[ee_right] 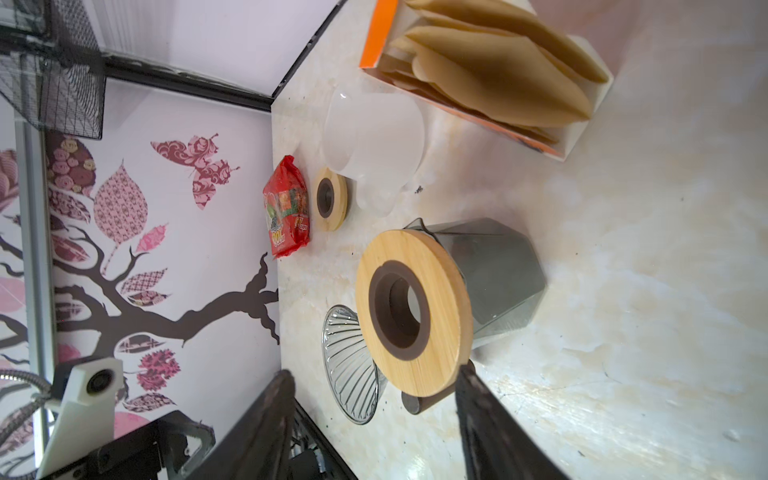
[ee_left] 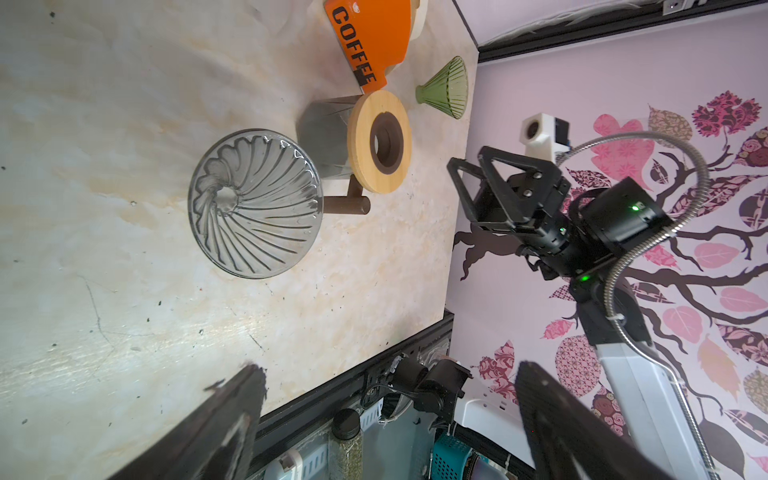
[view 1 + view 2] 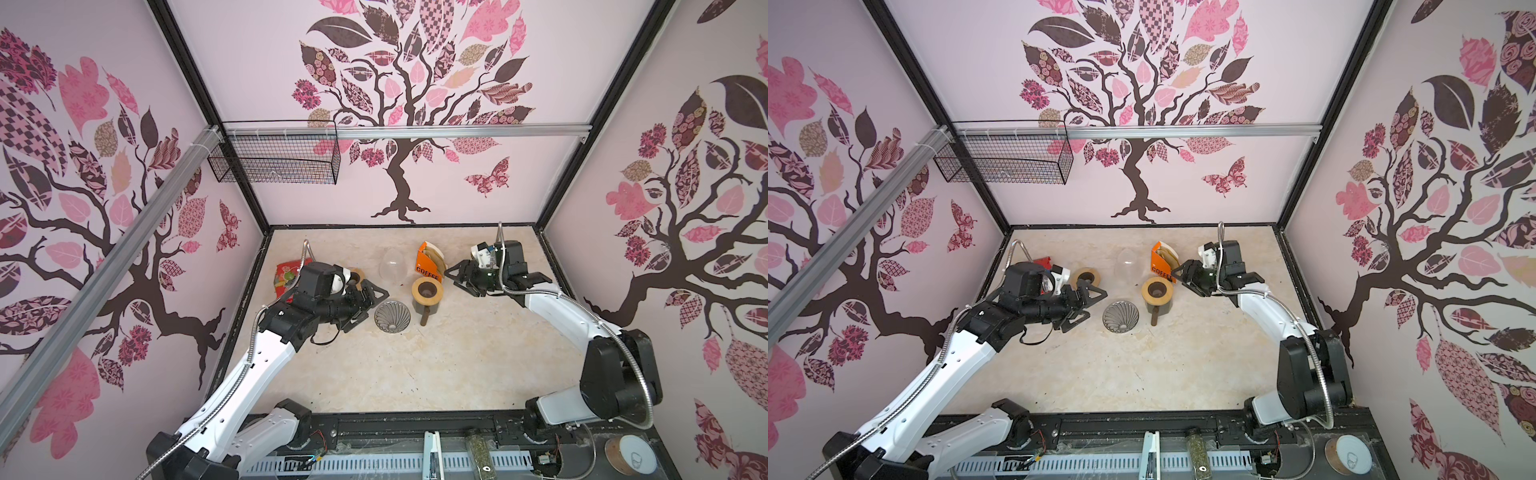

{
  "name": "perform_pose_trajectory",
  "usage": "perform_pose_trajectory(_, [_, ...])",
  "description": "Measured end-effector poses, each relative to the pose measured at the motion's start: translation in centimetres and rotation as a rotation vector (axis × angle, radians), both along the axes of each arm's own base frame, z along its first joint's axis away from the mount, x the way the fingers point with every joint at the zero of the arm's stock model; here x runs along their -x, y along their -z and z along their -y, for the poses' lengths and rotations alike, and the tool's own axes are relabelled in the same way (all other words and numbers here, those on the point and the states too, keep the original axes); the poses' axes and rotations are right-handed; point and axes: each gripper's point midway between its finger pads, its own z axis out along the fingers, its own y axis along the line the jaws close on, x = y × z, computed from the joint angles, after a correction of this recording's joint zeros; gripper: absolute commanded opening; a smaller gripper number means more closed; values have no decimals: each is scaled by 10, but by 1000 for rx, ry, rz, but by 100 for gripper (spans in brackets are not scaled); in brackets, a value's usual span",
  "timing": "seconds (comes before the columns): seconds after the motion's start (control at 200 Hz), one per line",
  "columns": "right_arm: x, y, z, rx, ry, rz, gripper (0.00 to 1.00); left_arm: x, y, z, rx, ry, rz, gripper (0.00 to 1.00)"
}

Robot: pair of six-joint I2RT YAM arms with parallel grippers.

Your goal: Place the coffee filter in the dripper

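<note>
Brown paper coffee filters (image 1: pixel 498 70) stand in an orange COFFEE box (image 3: pixel 428 266) at the back of the table. A clear ribbed glass dripper (image 3: pixel 392 316) (image 2: pixel 255 203) sits mouth up on the table, with no filter in it. My left gripper (image 3: pixel 374 307) (image 2: pixel 388 368) is just left of it, open and holding nothing. My right gripper (image 3: pixel 452 278) (image 1: pixel 376 370) hovers right of the box, open and not holding anything. In the left wrist view a green ribbed dripper (image 2: pixel 444 87) stands mouth up beyond the right gripper (image 2: pixel 467 160).
A grey pot with a wooden ring lid (image 3: pixel 427 291) stands between the glass dripper and the box. A clear glass vessel (image 3: pixel 392 266), a second wooden ring (image 3: pixel 357 276) and a red snack packet (image 3: pixel 284 276) lie behind the left arm. A wire basket (image 3: pixel 274 160) hangs on the back wall.
</note>
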Motion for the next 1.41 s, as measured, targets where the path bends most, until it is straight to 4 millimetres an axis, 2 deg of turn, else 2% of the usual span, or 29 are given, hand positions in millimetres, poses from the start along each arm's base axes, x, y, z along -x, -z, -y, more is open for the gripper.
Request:
perform_pose_trajectory(0.17, [5, -31, 2, -4, -2, 60, 77, 2, 8, -6, -34, -4, -18, 97])
perform_pose_trajectory(0.28, [9, -46, 2, -15, 0, 91, 83, 2, 17, -10, -73, -6, -37, 97])
perform_pose_trajectory(0.315, [11, -49, 2, -19, -1, 96, 88, 2, 22, -12, -93, -8, -46, 97])
perform_pose_trajectory(0.345, [13, -52, 3, -22, 0, 97, 98, 2, 27, -14, -113, -8, -54, 97])
perform_pose_trajectory(0.36, [14, -53, 3, -20, -2, 101, 100, 2, 29, -15, -123, -10, -58, 97])
perform_pose_trajectory(0.565, [29, -77, 5, -31, -2, 122, 100, 2, 55, -26, -239, -4, -112, 97])
perform_pose_trajectory(0.745, [44, -109, 10, -30, 4, 166, 100, -2, 71, -26, -276, 12, -155, 97])
perform_pose_trajectory(0.92, [57, -120, 18, 4, 28, 160, 100, -5, 89, -23, -299, 25, -214, 96])
perform_pose_trajectory(1.06, [62, -125, 27, 47, 64, 163, 100, -7, 106, -21, -319, 40, -274, 89])
perform_pose_trajectory(1.405, [96, -134, 40, 67, 104, 103, 100, -16, 139, -15, -364, 39, -363, 62])
